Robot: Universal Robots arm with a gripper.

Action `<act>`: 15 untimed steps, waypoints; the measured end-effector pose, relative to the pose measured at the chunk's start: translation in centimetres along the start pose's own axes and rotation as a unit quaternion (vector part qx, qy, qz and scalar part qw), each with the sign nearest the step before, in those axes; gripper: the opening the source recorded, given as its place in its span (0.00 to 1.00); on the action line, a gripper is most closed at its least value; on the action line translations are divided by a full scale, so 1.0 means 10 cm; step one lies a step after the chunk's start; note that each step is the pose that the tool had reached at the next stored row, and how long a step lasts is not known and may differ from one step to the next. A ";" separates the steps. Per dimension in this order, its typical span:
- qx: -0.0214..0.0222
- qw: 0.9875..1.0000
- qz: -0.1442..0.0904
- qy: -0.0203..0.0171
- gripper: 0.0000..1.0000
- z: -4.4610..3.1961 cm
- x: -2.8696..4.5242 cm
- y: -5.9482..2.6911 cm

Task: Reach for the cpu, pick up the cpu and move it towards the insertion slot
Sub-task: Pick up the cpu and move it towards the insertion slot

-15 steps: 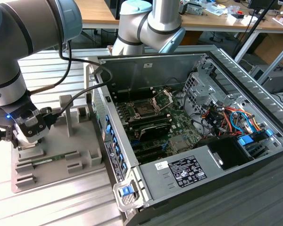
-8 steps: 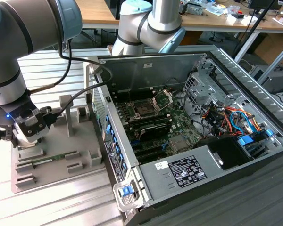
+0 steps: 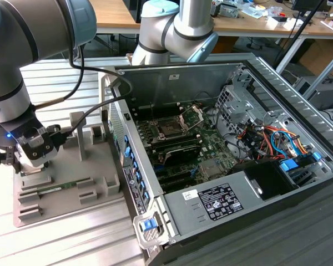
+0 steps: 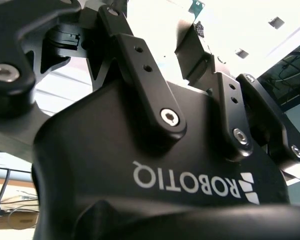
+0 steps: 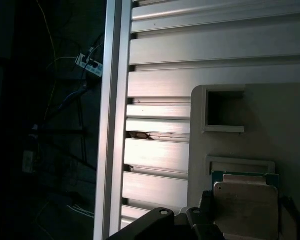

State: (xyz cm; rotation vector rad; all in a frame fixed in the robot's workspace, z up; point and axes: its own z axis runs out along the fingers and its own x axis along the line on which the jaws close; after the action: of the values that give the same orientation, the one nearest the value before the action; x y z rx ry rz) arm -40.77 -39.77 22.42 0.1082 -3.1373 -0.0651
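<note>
My gripper (image 3: 31, 156) sits low on the gray fixture (image 3: 100, 177), over the cpu (image 5: 245, 205); the slot (image 3: 170, 129) lies well apart from that fixture; I cannot tell whether the gripper is clamped

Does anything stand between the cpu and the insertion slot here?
Yes. The cpu is at the gripper over the grey fixture; the case wall rises between it and the slot.

Exterior view evenly lit; second wrist view glares white behind the dark claw (image 4: 150, 27), seemingly overexposed.
</note>
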 end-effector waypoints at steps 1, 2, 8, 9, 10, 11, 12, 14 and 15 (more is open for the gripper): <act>0.000 1.000 0.000 0.000 0.55 -0.002 0.000 0.000; 0.000 1.000 0.000 0.000 0.55 -0.005 0.000 0.000; 0.000 1.000 0.000 0.000 0.55 -0.029 0.000 0.001; 0.000 1.000 0.000 0.000 0.55 -0.033 0.000 0.001; 0.000 1.000 0.000 0.000 0.55 -0.036 0.000 0.002; 0.000 1.000 0.000 0.000 0.55 -0.039 0.000 0.002; 0.000 1.000 0.000 0.000 0.55 -0.043 0.000 0.002; 0.000 1.000 0.000 0.000 0.55 -0.048 0.000 0.002; 0.000 1.000 0.000 0.000 0.55 -0.052 0.000 0.002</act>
State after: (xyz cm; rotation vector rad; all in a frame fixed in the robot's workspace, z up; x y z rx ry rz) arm -40.77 -39.77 22.94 0.1082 -3.1374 -0.0651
